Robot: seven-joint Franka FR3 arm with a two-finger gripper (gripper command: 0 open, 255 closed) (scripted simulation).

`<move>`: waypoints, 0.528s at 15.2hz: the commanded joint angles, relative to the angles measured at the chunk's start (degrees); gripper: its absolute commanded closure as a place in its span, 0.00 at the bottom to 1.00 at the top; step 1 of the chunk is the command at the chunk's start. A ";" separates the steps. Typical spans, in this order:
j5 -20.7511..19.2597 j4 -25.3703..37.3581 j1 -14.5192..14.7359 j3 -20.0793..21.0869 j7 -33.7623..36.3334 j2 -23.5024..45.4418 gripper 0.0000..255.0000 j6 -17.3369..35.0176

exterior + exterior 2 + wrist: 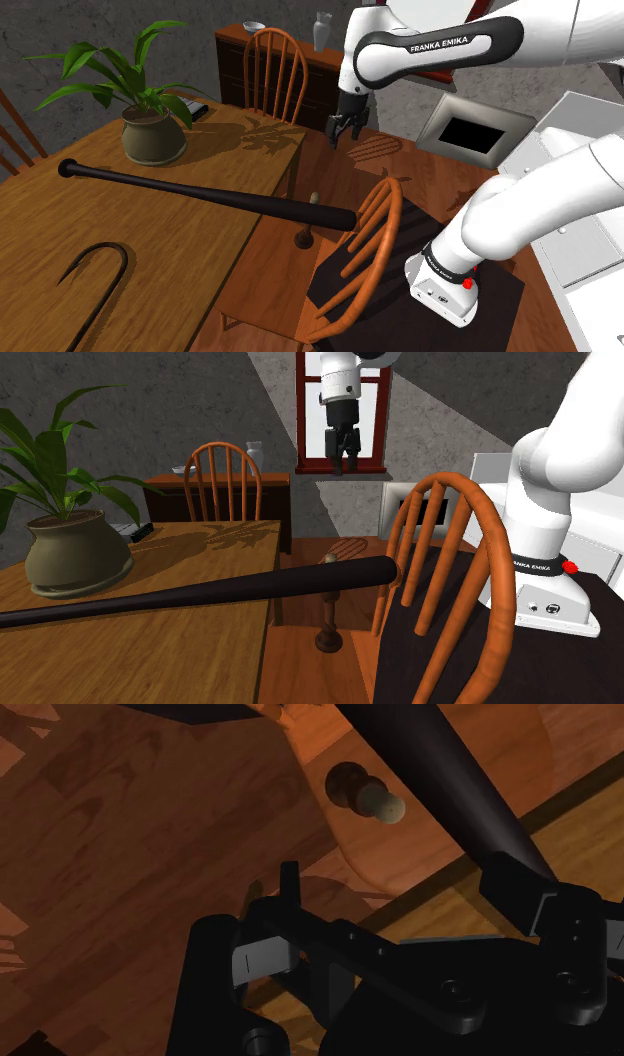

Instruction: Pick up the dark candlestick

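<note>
Candlestick (328,616) upright by bat (200,593) end, pincer (341,468) well above, spread apart, empty

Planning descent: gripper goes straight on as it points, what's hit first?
Probably the brown wood surface below, not the candlestick. The gripper points down, open; the candlestick stands off its line, and the black bat crosses close by one finger. Depth unclear, so the bat may be clipped first.

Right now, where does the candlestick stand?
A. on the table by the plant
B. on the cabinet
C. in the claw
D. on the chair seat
D: the candlestick stands upright on the chair seat, near the thick end of the bat.
</note>
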 commanded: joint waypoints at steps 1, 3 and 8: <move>-0.08 0.51 0.30 0.77 1.10 4.52 0.00 2.14; -0.27 0.94 0.53 1.37 2.04 8.58 0.00 3.91; -1.02 2.87 1.23 2.53 4.45 19.11 0.00 7.85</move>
